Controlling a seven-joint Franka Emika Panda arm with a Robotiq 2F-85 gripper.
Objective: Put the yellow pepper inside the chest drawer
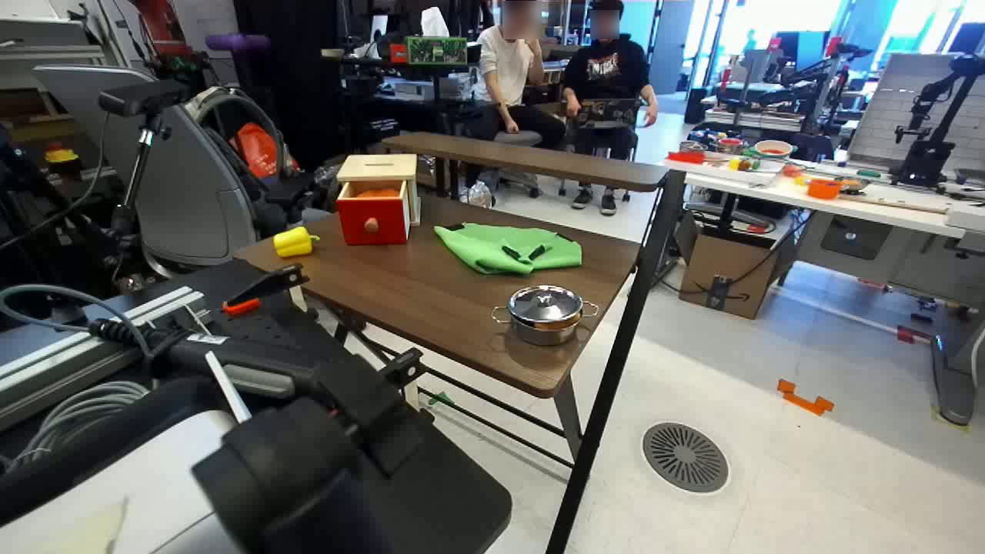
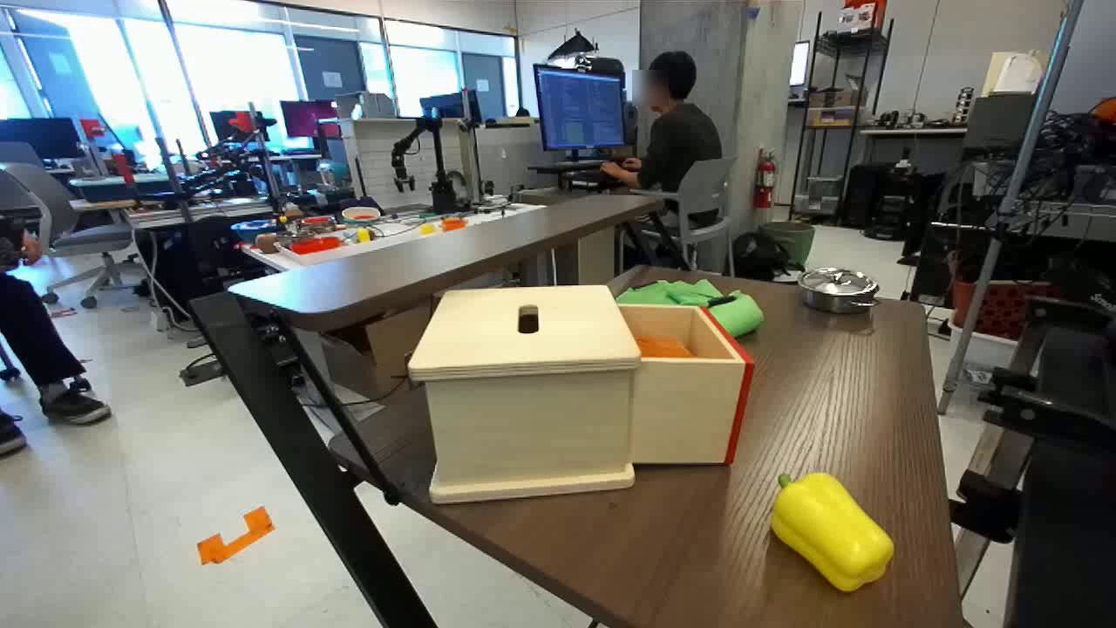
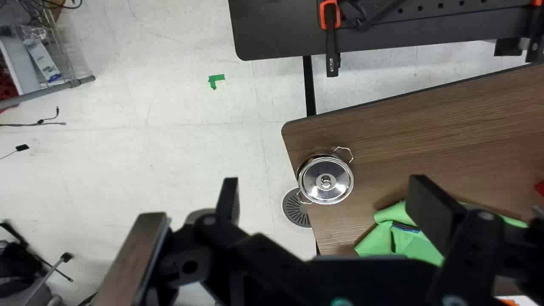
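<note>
The yellow pepper (image 1: 295, 242) (image 2: 833, 532) lies on the brown table near its edge, apart from the chest, in both exterior views. It is out of view in the wrist view. The chest (image 1: 377, 165) (image 2: 527, 419) has a tan wooden top. Its red-fronted drawer (image 1: 373, 219) (image 2: 689, 410) is pulled out, and something orange (image 1: 378, 193) (image 2: 664, 347) lies inside. A bit of red (image 3: 539, 188) shows at the right edge of the wrist view. My gripper (image 3: 327, 187) is open and empty, high above the pot end of the table. I cannot make it out in the exterior views.
A lidded metal pot (image 1: 545, 315) (image 2: 839, 290) (image 3: 326, 180) stands near the table's end. A crumpled green cloth (image 1: 508, 250) (image 2: 741, 314) (image 3: 408, 238) lies between pot and chest. A raised shelf (image 1: 523, 160) (image 2: 453, 262) runs along one side. Clamps (image 3: 331, 46) stick out from the black table.
</note>
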